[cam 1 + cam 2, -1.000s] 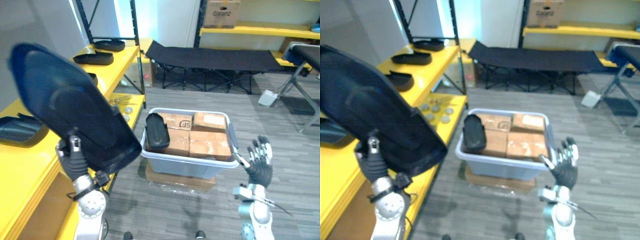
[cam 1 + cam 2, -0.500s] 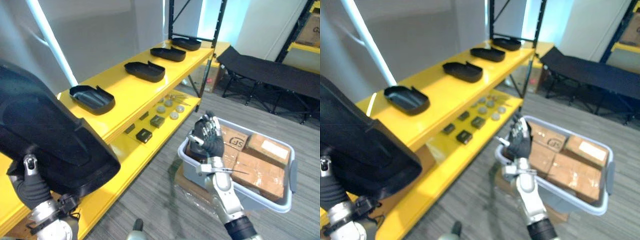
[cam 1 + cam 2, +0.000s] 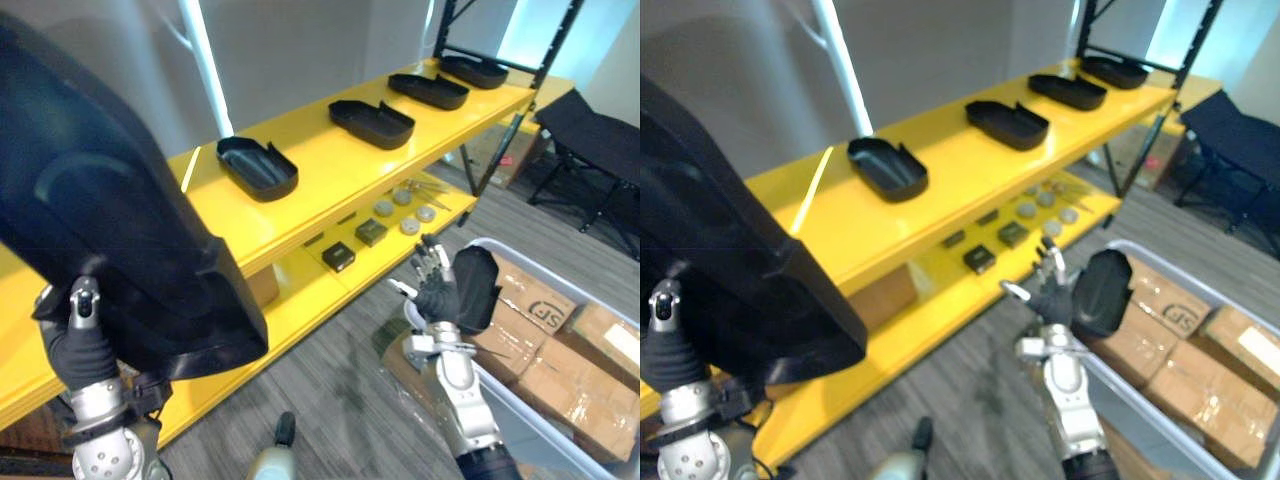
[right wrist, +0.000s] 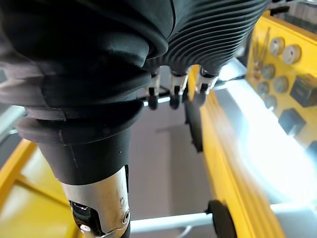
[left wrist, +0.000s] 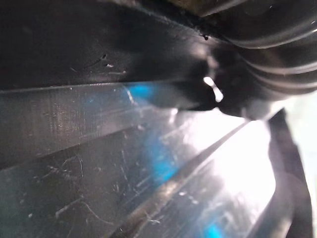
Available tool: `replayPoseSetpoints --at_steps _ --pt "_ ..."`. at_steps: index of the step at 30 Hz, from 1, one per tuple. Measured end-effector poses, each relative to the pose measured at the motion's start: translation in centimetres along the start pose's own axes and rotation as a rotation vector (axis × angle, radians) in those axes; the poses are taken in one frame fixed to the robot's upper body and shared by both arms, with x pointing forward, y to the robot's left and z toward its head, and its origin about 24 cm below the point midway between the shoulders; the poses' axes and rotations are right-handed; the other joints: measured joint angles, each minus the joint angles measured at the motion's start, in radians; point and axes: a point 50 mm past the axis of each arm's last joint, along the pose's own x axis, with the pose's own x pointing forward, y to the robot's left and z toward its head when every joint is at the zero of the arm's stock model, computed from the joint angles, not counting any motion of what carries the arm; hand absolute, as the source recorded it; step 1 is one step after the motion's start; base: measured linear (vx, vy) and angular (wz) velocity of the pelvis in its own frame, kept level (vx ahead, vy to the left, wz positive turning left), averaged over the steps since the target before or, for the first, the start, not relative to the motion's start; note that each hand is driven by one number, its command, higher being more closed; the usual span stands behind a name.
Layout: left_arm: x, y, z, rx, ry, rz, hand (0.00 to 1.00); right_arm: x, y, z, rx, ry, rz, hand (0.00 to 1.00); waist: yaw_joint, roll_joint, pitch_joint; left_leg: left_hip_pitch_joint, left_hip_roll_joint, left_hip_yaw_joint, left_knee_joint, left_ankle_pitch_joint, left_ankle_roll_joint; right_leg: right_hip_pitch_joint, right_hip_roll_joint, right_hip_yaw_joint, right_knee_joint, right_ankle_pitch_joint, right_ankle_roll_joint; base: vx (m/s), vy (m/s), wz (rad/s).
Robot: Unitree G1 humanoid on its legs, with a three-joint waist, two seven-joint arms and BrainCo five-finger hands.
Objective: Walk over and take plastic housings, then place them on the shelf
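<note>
Illegible mark on one cardboard box (image 3: 537, 312)

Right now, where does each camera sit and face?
Left eye: on head, down at shelf; left hand holds housing, right hand open.
Right eye: beside it, same scene.
Left wrist: pressed close to housing.
Right wrist: along right hand's fingers toward shelf.
Shared: eyes and right wrist all see shelf.
</note>
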Motion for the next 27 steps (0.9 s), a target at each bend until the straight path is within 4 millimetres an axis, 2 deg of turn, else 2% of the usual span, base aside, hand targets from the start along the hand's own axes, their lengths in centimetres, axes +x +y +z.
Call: replayPoseSetpoints --at_steps 4,6,10,11,13,14,15,16,17,18,19,20,21,23,24,25,27 --pt "-0.2 -0.2 -0.5 -0.010 0.025 -0.003 1.00 0.2 -0.5 0.4 -0.004 -0.019 0.013 0.00 0.000 0.003 0.007 0.006 -0.006 -0.027 0.000 0.005 -0.001 0.015 0.003 0.001 0.016 -0.018 0.008 -0.01 -0.044 0.23" --pt "-0.5 -0.1 -0.5 -0.004 0.031 -0.004 1.00 0.3 0.0 1.0 0.005 -0.047 0.041 0.00 0.002 0.011 0.025 0.028 -0.012 -0.030 0.000 -0.005 0.011 0.036 -0.003 -0.004 0.030 -0.048 0.004 -0.06 -0.033 0.12" --pt "-0.4 0.1 -0.2 0.013 0.007 -0.007 1.00 0.3 0.4 1.0 0.020 -0.050 0.052 0.00 0.006 0.011 0.036 0.035 -0.030 -0.031 0.000 -0.012 0.013 0.053 -0.022 -0.021 0.032 -0.058 -0.001 -0.03 -0.006 0.10" --pt "-0.2 0.2 -0.1 0.017 -0.007 -0.002 1.00 0.3 0.6 1.0 0.027 -0.053 0.054 0.00 0.008 0.002 0.042 0.033 -0.045 -0.030 0.009 -0.016 0.018 0.055 -0.038 -0.020 0.037 -0.064 -0.009 0.04 0.059 0.10" --pt "0.3 0.4 0.2 0.034 -0.040 0.004 1.00 0.5 0.9 1.1 0.039 -0.059 0.046 0.00 0.013 -0.026 0.065 0.027 -0.091 -0.019 0.074 -0.066 0.038 0.077 -0.078 -0.022 0.040 -0.076 -0.040 0.08 0.079 0.04" --pt "0.6 0.4 0.3 0.049 -0.055 0.009 1.00 0.5 0.9 1.1 0.043 -0.066 0.038 0.00 0.009 -0.035 0.070 0.023 -0.112 -0.015 0.118 -0.111 0.034 0.088 -0.098 -0.013 0.090 -0.062 -0.090 0.09 0.124 0.32" --pt "0.9 0.1 0.1 0.045 -0.065 0.004 1.00 0.5 0.7 1.2 0.041 -0.073 0.030 0.00 -0.008 -0.018 0.067 0.015 -0.116 -0.038 0.149 -0.129 0.043 0.017 -0.110 0.046 0.243 -0.001 -0.172 0.11 0.165 0.42" --pt "1.1 0.1 0.2 0.044 -0.074 -0.002 1.00 0.5 0.7 1.3 0.045 -0.078 0.024 0.00 -0.014 -0.016 0.066 0.019 -0.115 -0.045 0.149 -0.137 0.051 -0.028 -0.117 0.086 0.324 0.042 -0.197 0.07 0.177 0.59" --pt "1.6 -0.1 0.3 0.046 -0.096 -0.016 1.00 0.5 0.5 1.4 0.048 -0.091 0.011 0.00 -0.025 -0.017 0.067 0.034 -0.116 -0.050 0.151 -0.155 0.063 -0.100 -0.129 0.156 0.467 0.158 -0.213 0.11 0.153 0.49" --pt "1.9 -0.1 0.4 0.055 -0.104 -0.026 1.00 0.5 0.1 1.5 0.042 -0.098 0.002 0.00 -0.035 -0.010 0.072 0.061 -0.112 -0.069 0.130 -0.159 0.068 -0.154 -0.137 0.199 0.577 0.257 -0.202 0.13 0.111 0.51" --pt "2.1 -0.1 0.3 0.059 -0.105 -0.028 1.00 0.5 0.1 1.6 0.048 -0.104 -0.005 0.00 -0.041 -0.012 0.071 0.079 -0.105 -0.084 0.116 -0.161 0.074 -0.171 -0.128 0.214 0.603 0.198 -0.158 0.17 0.024 0.41" --pt "2.2 0.0 0.0 0.060 -0.095 -0.017 1.00 0.7 0.3 1.8 0.055 -0.122 0.004 0.00 -0.041 -0.010 0.072 0.103 -0.091 -0.090 0.099 -0.163 0.087 -0.207 -0.092 0.224 0.589 0.074 -0.136 0.21 0.027 0.20" --pt "2.4 0.1 -0.3 0.059 -0.081 0.000 1.00 0.9 0.4 2.1 0.054 -0.142 0.024 0.00 -0.038 -0.010 0.072 0.109 -0.088 -0.091 0.100 -0.172 0.099 -0.240 -0.056 0.224 0.516 0.012 -0.136 0.22 0.024 0.14" --pt "2.7 0.0 -1.0 0.047 -0.053 0.018 1.00 1.2 0.3 2.6 0.051 -0.171 0.036 0.00 -0.039 -0.001 0.078 0.112 -0.088 -0.114 0.100 -0.182 0.104 -0.271 -0.002 0.241 0.373 -0.002 -0.144 0.13 -0.013 0.29" --pt "3.0 -0.4 -1.7 0.032 -0.028 0.019 1.00 1.3 0.3 3.0 0.050 -0.192 0.040 0.00 -0.051 0.011 0.085 0.110 -0.088 -0.142 0.100 -0.186 0.108 -0.293 0.052 0.301 0.271 0.002 -0.143 0.13 -0.096 0.73" --pt "2.9 -0.9 -2.4 0.015 -0.002 0.010 1.00 1.2 0.4 3.5 0.051 -0.212 0.047 0.00 -0.066 0.021 0.090 0.111 -0.090 -0.177 0.102 -0.192 0.107 -0.301 0.098 0.376 0.177 0.014 -0.127 0.14 -0.115 0.84" --pt "2.5 -1.6 -2.9 -0.009 0.027 -0.003 1.00 1.1 0.7 4.3 0.056 -0.243 0.060 0.00 -0.074 0.021 0.090 0.113 -0.097 -0.219 0.106 -0.204 0.095 -0.298 0.136 0.452 0.076 0.032 -0.104 0.16 -0.185 0.84"
